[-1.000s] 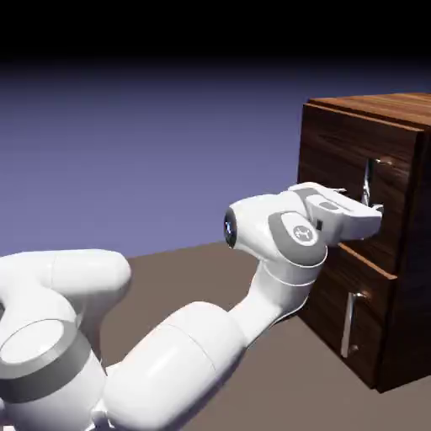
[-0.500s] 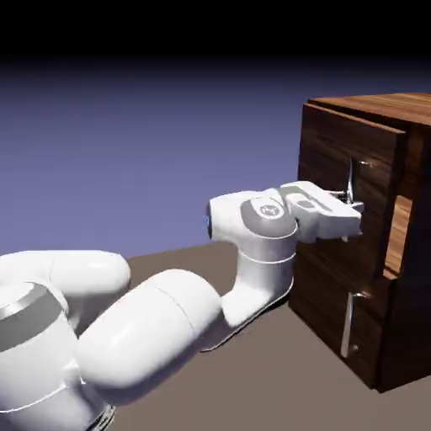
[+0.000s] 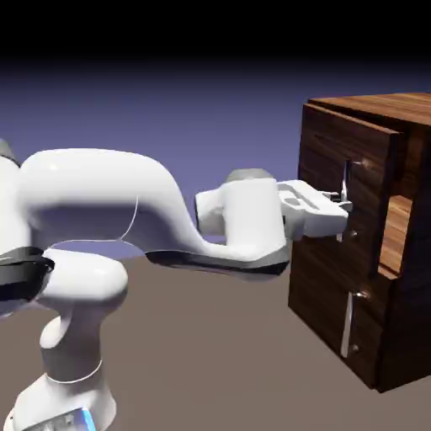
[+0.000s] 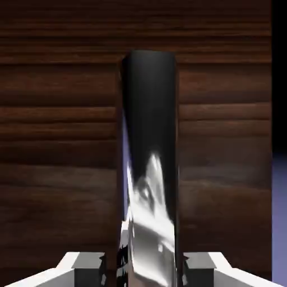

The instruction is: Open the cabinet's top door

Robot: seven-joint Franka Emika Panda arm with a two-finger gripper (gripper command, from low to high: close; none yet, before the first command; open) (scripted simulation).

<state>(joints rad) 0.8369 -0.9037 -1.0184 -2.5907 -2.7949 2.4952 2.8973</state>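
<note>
The dark wood cabinet [image 3: 370, 109] stands at the exterior view's right. Its top door [image 3: 324, 168] stands out from the cabinet's front, and a gap behind it shows lighter wood inside [image 3: 394, 237]. My gripper [image 3: 343, 209] is shut on the top door's vertical silver handle [image 3: 345, 181]. In the hand view the shiny handle [image 4: 149, 168] runs up the middle between my two grey fingertips [image 4: 89, 270], with the gripper [image 4: 148, 273] closed on it. The top door's wood grain [image 4: 56, 140] fills the view behind the handle.
Below the top door, the lower door [image 3: 324, 316] is closed, with its own silver handle [image 3: 347, 324]. The brown table [image 3: 210, 362] stretches in front of the cabinet. A strip of blue backdrop [image 4: 279, 213] shows past the door's edge in the hand view.
The jaws closed on the top door's handle. The hand drew back to the left with it, the door came away from the cabinet, and the arm's elbow swung up.
</note>
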